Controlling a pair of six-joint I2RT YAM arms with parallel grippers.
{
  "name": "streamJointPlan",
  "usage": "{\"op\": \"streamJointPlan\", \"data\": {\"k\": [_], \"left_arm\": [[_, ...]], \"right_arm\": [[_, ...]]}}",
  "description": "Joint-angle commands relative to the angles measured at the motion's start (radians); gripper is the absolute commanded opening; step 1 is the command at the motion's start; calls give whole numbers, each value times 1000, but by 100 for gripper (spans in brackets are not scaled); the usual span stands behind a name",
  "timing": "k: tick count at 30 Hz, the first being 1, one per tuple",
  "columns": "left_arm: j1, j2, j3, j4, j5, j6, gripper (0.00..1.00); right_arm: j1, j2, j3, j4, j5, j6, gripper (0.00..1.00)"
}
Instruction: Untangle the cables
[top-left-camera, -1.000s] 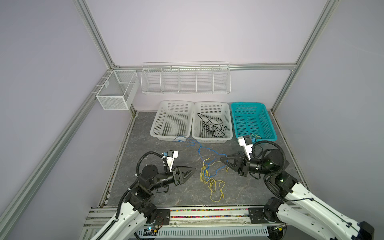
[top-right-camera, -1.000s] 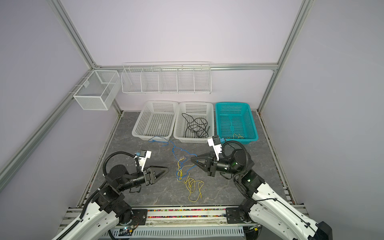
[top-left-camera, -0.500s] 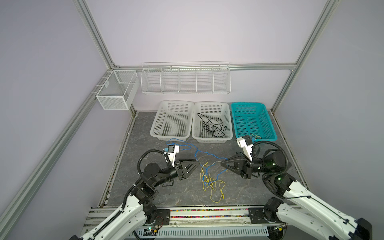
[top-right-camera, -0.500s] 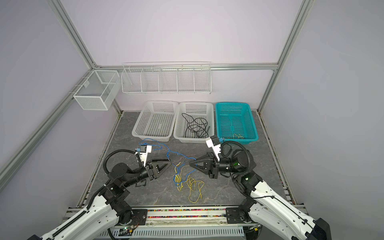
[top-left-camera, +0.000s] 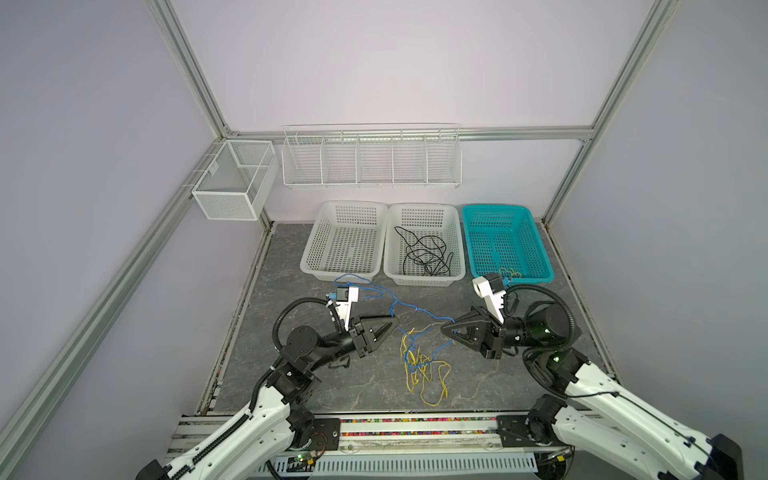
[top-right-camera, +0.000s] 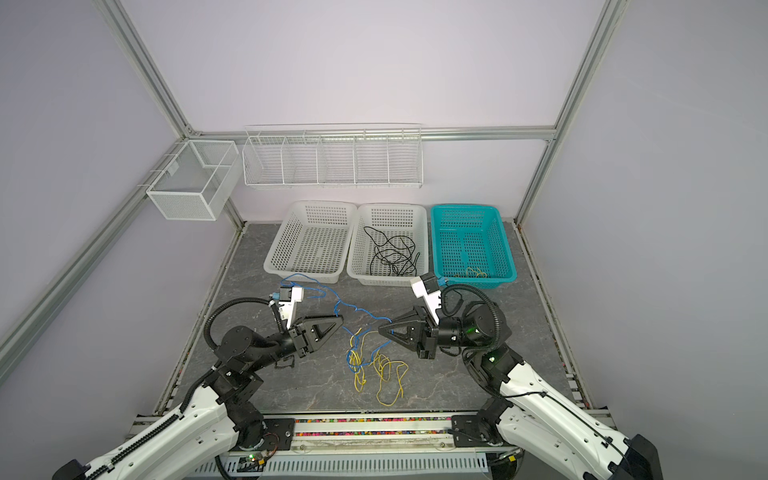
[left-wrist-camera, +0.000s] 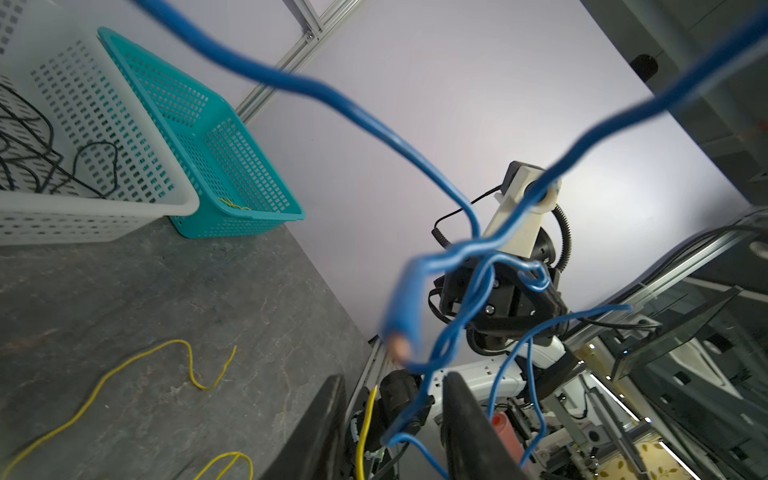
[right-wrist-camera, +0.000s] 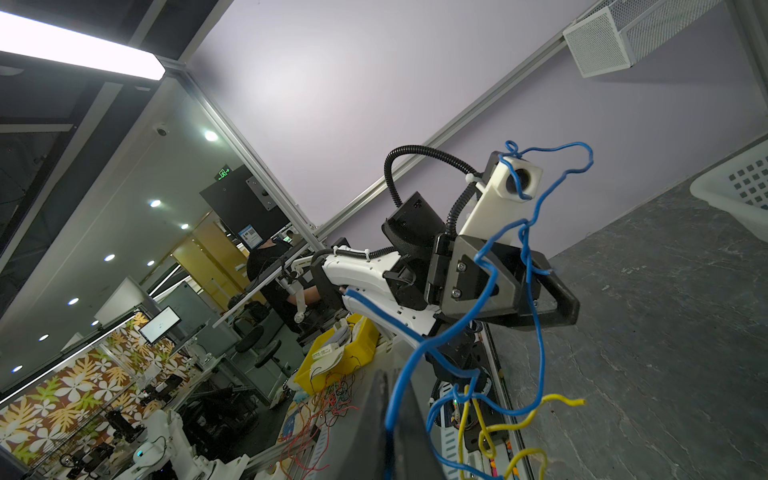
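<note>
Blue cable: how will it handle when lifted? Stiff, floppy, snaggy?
Probably floppy but kink-holding: the blue cable sags in wavy bends from the right gripper. Likely light, a thin strand hanging freely. Lifting may drag the yellow cable, which it crosses.

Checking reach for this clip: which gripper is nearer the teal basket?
Right. The right gripper sits in front of the teal basket, slightly left; the left gripper is farther left, in front of the white baskets.
</note>
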Motion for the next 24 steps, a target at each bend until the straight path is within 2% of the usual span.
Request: {"op": "streamJointPlan", "data": {"k": [1, 6, 8, 10, 12, 17, 19, 22, 24], "left_arm": [[-5, -6, -18, 47, 22, -23, 28], [-5, -22, -46, 74, -7, -46, 6], [-5, -35, -46, 49, -3, -38, 0], [-5, -59, -43, -17, 7, -23, 0], [-5, -92, -21, -170, 1, 21, 0], [-5, -169, 49, -553, -53, 139, 0], [-5, -149, 123, -730, -73, 207, 0], [-5, -69, 236, -934, -86, 301, 0], [-5, -11, 294, -1018, -84, 349, 0]], "right_arm": [[6, -13, -24, 44, 36, 10, 6], [6, -24, -30, 17, 58, -6, 6], [0, -54, -15, -107, 122, -61, 6], [-1, -118, 16, -320, 243, -156, 6], [-5, -172, 27, -437, 318, -214, 6], [-8, -224, 44, -593, 343, -297, 6], [-9, -207, 70, -688, 356, -337, 6], [-9, -145, 130, -818, 315, -416, 6], [-8, -107, 160, -872, 308, -445, 6]]}}
